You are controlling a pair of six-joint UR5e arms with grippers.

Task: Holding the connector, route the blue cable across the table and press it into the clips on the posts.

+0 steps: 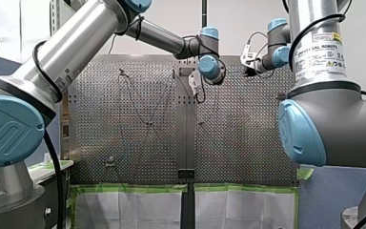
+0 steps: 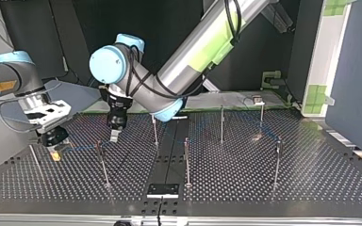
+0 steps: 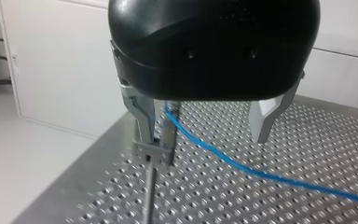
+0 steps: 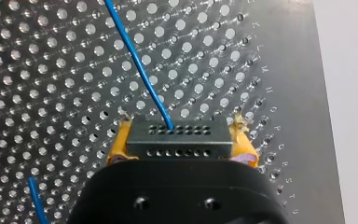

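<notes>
My left gripper (image 3: 204, 139), spread, empty, straddles blue cable (image 3: 261, 175), seemingly at the clip (image 3: 151, 150); my right gripper (image 4: 182, 137) clamps connector (image 4: 168, 144).

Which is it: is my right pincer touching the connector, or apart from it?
Touching. The right wrist view shows the connector clamped between the right pincer and its yellow pads, each pressed flush against one end, with no gap.

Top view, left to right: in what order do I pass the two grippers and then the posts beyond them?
My right gripper → my left gripper → first post → second post → third post → fourth post → fifth post.
</notes>
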